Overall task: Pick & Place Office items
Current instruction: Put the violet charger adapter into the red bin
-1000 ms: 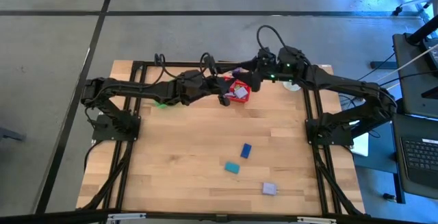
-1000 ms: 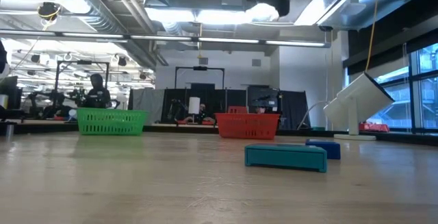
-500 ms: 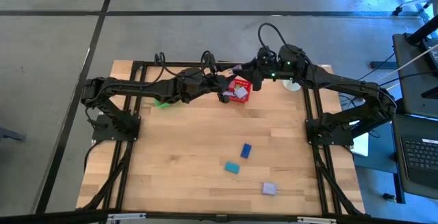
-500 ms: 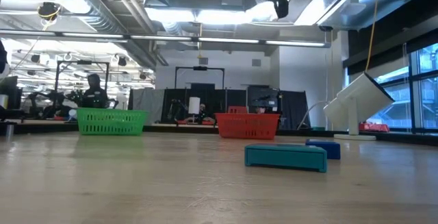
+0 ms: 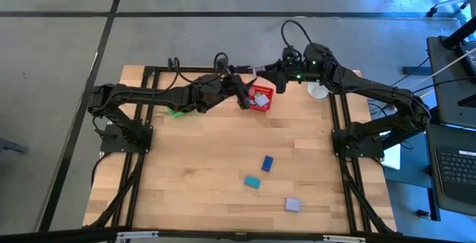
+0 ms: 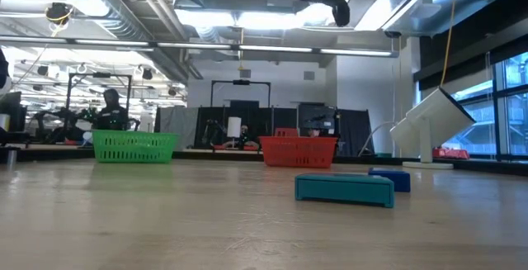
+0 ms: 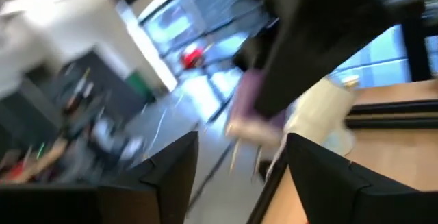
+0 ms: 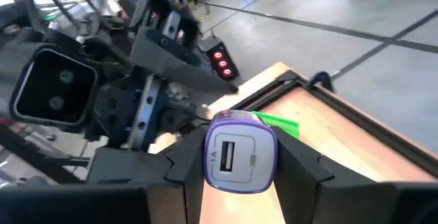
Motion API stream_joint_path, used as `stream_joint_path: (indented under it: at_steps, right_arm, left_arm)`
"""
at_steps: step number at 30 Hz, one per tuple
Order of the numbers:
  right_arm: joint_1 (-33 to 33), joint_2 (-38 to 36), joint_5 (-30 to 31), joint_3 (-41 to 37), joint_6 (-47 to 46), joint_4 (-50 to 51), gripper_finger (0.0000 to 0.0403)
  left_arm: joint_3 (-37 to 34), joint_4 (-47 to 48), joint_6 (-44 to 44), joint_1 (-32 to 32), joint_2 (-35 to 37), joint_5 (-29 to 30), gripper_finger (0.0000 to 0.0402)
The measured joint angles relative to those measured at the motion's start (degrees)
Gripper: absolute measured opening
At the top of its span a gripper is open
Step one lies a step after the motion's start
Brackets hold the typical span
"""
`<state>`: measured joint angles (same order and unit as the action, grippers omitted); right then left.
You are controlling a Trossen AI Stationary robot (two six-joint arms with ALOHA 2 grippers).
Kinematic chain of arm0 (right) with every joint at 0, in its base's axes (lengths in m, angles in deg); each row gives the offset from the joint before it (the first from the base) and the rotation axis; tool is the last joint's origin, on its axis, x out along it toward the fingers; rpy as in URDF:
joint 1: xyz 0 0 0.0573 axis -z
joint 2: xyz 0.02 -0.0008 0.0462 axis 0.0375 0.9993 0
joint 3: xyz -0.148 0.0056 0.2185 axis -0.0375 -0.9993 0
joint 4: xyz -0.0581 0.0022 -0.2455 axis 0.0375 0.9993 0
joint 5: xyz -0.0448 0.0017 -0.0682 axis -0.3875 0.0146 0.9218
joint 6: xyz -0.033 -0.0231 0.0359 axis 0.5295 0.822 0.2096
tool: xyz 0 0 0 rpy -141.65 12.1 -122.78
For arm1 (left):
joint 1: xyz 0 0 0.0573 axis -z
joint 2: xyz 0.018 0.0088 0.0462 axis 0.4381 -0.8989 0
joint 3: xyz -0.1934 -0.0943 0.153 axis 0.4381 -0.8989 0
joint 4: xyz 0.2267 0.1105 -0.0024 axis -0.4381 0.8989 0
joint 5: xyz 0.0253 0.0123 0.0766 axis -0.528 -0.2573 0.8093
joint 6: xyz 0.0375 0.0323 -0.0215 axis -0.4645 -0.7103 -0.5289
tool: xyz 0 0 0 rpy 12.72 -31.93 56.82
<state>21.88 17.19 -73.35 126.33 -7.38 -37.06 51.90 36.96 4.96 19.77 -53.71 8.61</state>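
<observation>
A: Item: lavender USB charger block (image 8: 240, 157), held between right gripper (image 8: 239, 166) fingers. Handling?
B: Judged light, rigid plastic, smooth sides, so slip risk if the squeeze is weak. Not fragile. Best hold: across the flat side faces, as now.
A: Loc.?
B: High over far edge of bench (image 5: 201, 161), just beside red mesh basket (image 5: 260, 99). Right arm reaches in from the right edge, elbow bent, wrist near level.
A: Left gripper (image 5: 242, 94)?
B: Also at far edge, high above the basket; fingers spread, nothing between. Arm stretched along far edge from left.
A: Other items?
B: Blue block (image 5: 267, 163), teal block (image 5: 253, 181), lavender block (image 5: 293, 205) lie nearer the near-right corner. Green mesh basket (image 5: 175, 111) mostly hidden under left arm.
</observation>
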Motion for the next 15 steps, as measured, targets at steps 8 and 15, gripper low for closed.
stream_joint_path:
  at_steps: [8, 15]
  right_arm:
    - [3.5, 1.0, 7.3, 0.0, 4.9, 9.7, 0.0137]
    - [3.8, 8.6, 10.7, 0.0, 6.2, 13.6, 0.0139]
  left_arm:
    - [0.0, 10.8, 20.3, 0.0, 0.0, 15.8, 0.0245]
    - [0.0, 15.4, 33.5, -1.3, 0.0, 13.6, 0.0240]
